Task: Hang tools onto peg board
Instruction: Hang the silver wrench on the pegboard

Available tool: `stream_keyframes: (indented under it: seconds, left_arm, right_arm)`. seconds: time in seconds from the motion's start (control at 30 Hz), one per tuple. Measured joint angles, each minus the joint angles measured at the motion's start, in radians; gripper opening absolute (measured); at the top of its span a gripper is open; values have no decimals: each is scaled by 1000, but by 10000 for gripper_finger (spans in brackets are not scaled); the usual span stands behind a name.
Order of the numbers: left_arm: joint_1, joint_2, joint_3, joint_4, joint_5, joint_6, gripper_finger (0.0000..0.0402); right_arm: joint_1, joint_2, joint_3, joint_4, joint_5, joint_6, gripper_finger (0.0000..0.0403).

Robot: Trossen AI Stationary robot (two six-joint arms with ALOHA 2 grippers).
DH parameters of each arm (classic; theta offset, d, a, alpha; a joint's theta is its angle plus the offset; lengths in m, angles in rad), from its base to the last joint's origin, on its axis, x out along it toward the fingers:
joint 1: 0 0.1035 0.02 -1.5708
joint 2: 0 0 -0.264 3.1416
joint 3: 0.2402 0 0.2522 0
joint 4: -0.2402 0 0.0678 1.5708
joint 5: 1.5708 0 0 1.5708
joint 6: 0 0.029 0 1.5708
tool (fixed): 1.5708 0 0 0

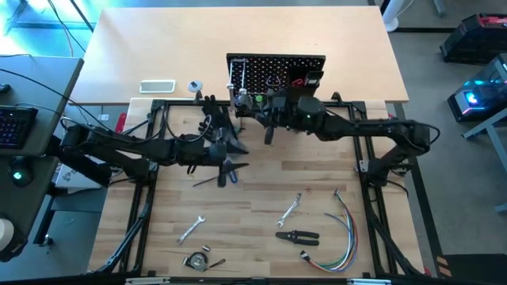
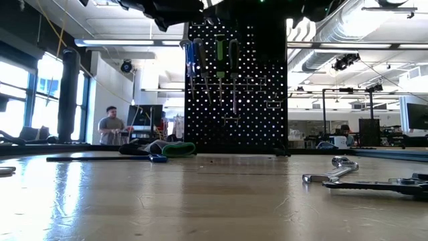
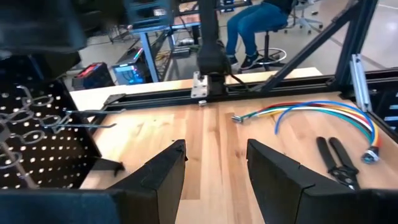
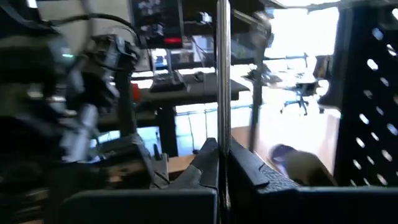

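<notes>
The peg board (image 1: 276,73) stands upright at the far edge of the bench (image 1: 261,182), and both arms are crowded right in front of it. The right claw (image 4: 221,163) is clamped shut on a thin silver tool (image 4: 222,74) whose long axis runs straight up, so the hooks are just ahead of it. The left claw (image 3: 214,168) is open and empty, next to the board's hooks.

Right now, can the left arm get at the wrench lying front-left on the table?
Probably yes. The left claw is open and holds nothing, and bare tabletop lies between it and that wrench. The right claw, shut on a thin metal rod, is up at the peg board.
</notes>
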Motion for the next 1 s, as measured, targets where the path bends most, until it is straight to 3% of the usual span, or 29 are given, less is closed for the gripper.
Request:
stream_keyframes:
  seconds: [1.0]
  left_arm:
    - [-16,1,0,-8,-10,-8,162]
  right_arm:
    - [-82,28,0,-42,20,66,1]
